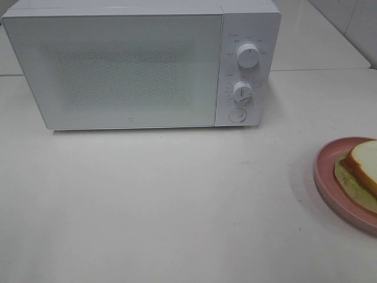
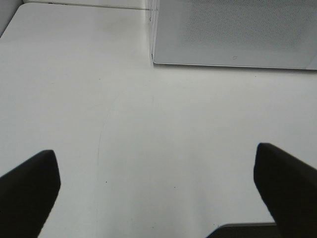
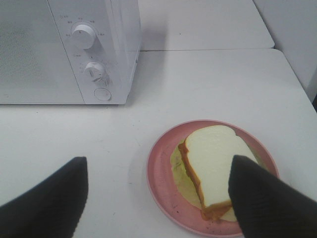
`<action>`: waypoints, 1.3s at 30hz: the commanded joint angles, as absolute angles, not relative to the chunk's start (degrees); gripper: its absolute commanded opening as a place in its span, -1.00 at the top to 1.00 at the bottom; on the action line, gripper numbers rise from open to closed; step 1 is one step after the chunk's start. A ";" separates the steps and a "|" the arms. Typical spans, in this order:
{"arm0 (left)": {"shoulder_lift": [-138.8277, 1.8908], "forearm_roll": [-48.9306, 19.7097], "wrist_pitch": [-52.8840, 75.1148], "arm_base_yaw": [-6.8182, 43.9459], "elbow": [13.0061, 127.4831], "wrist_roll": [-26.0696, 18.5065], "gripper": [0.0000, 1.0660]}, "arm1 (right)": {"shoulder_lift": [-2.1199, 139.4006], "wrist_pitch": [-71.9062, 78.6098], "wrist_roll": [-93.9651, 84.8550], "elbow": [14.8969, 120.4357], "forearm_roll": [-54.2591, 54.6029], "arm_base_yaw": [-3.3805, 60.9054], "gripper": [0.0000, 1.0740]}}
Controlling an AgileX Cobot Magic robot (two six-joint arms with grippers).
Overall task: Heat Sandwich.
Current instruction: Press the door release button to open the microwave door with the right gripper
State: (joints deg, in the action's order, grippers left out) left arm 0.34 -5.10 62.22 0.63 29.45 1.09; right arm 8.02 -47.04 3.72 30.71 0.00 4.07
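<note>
Right wrist view gives us the sandwich (image 3: 213, 166) lying on a pink plate (image 3: 161, 183) on the white surface (image 3: 198, 79), to the right of the shut microwave (image 1: 141, 59) and nearer than it. Our right fingers (image 3: 44, 198) are spread wide, gripping nothing; our left fingers (image 2: 29, 188) are likewise released.

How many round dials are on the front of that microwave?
2. Both are on the right-hand panel of the microwave: the upper dial is near the top, and the lower dial is directly below it, above a round button. None looks hidden.
</note>
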 commanded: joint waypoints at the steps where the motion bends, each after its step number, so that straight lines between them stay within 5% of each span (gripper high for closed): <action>1: 1.55 -5.67 61.42 0.97 29.45 0.97 -0.87 | 11.57 -43.66 4.41 31.00 0.00 3.67 -0.39; 39: 1.55 -5.67 61.42 0.97 29.45 0.97 -0.87 | 54.95 -1.43 4.18 31.00 0.00 3.67 -0.38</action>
State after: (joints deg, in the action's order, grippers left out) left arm 0.34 -5.10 62.22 0.63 29.39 1.09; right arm 53.63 -4.98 4.58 30.71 0.00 4.07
